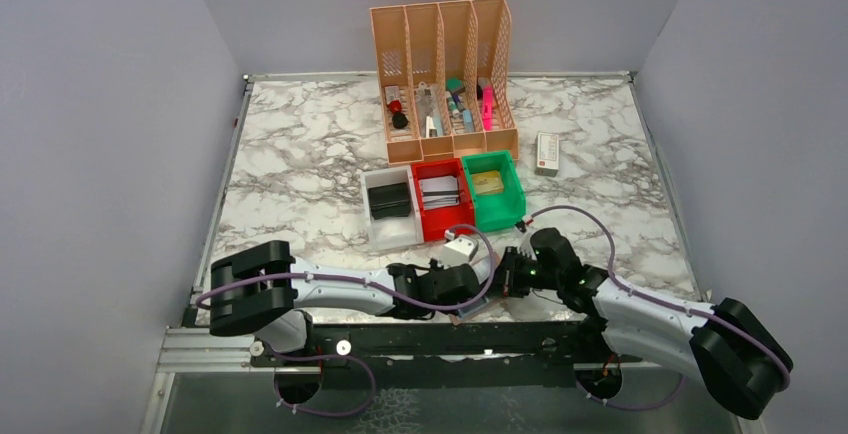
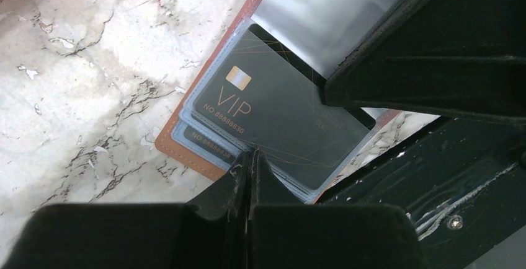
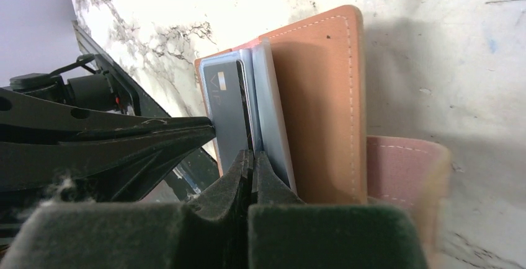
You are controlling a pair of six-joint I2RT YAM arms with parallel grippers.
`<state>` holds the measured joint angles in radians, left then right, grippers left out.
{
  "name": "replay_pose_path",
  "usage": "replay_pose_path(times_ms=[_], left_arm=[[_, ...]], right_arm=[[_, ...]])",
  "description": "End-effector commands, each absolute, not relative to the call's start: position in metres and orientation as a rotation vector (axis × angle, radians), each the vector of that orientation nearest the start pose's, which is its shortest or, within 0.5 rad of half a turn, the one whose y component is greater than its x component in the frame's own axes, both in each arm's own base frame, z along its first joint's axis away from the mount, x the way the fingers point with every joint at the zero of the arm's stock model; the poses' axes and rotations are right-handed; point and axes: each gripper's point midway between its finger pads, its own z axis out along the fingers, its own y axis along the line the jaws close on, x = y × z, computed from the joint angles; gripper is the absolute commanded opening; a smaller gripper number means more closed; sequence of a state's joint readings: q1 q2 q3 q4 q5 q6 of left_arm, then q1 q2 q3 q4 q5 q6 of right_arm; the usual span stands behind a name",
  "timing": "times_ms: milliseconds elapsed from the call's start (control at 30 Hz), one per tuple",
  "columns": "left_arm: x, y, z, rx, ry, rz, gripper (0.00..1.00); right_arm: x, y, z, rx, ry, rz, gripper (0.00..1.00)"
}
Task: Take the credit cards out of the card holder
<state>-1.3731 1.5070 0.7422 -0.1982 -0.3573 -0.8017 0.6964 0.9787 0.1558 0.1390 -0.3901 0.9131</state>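
A: L fingers [image 2: 239, 179]?
B: Pressed tight, no gap. Tips touch the edge of the clear sleeves [image 2: 322, 8]; can't tell if a leaf is nipped btwn them.
A: R fingers [image 3: 240, 179]?
B: Same, closed tip to tip, at the sleeve stack's edge. Hold on anything: can't tell.
A: Where're the credit cards [image 2: 279, 114]?
B: Just ahead of L tips. Dark "VIP" one on top, more under it, in sleeves inside the card holder [image 2: 180, 151].
A: Holder itself?
B: Open on the tabletop [image 2: 93, 64], btwn both sets of fingers; brown cover spreads right of R tips.
A: Further out?
B: Red bin [image 1: 445, 222] well beyond the tips, peach organizer [image 1: 450, 144] past that.
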Motion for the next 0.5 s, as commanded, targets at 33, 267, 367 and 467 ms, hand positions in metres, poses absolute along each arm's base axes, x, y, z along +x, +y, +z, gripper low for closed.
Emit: replay_pose_path(times_ms=[33, 267, 367, 467], left_arm=[[0.087, -0.296, -0.011, 0.640, 2.546, -0.326, 0.00], [0.087, -0.293, -0.020, 0.652, 2.558, -0.288, 0.00], [0.087, -0.291, -0.022, 0.653, 2.557, -0.276, 0.00], [0.088, -0.290, -0.023, 0.652, 2.557, -0.268, 0.00]], right_arm=[[0.131, 0.224, 0.039, 0.060, 2.500, 1.167, 0.01], [0.137, 0.215, 0.036, 0.093, 2.513, 1.087, 0.01], [0.138, 0.213, 0.038, 0.095, 2.509, 1.076, 0.01], [0.141, 0.210, 0.038, 0.101, 2.508, 1.046, 0.01]])
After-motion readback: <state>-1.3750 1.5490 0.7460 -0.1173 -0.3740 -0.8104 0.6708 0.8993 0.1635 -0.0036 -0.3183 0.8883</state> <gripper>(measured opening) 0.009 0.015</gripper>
